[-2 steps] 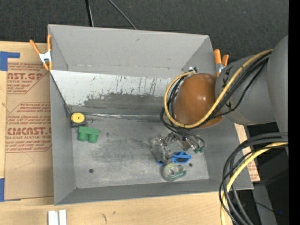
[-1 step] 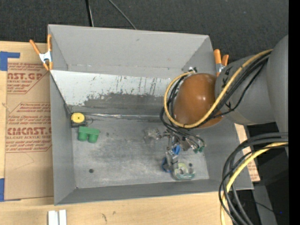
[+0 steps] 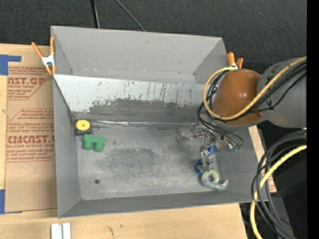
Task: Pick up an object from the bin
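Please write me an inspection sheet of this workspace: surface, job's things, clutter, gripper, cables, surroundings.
Surface: grey metal bin, floor scuffed, back wall streaked with wear.
Job's things: pale curved piece and small blue piece at the floor's right front, close together.
Clutter: yellow round piece and green block at the far left, side by side.
Gripper: gripper low over the right front, just above the pale curved piece; a hold cannot be judged.
Cables: yellow and black cables loop round the orange wrist cover.
Surroundings: dark ground behind the bin.
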You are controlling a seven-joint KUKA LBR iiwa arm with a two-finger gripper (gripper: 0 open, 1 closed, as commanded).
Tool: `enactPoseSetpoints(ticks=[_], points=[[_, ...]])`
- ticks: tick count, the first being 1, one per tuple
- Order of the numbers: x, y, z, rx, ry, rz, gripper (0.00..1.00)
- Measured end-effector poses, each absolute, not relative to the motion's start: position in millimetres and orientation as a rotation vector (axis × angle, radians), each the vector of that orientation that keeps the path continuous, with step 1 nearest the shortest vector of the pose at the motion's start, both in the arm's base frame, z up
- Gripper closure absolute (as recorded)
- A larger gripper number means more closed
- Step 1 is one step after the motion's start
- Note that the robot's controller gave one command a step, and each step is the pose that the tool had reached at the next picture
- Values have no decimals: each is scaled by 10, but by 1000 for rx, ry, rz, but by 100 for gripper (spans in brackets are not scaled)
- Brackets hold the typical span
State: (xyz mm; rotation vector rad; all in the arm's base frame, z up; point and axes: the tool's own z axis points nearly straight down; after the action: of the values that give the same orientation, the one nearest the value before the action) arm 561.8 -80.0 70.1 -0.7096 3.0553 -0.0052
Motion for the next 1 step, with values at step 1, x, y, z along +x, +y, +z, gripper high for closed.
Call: enactPoseSetpoints(ticks=[1], points=[[5155, -1302, 703, -941, 2990, 23, 0]])
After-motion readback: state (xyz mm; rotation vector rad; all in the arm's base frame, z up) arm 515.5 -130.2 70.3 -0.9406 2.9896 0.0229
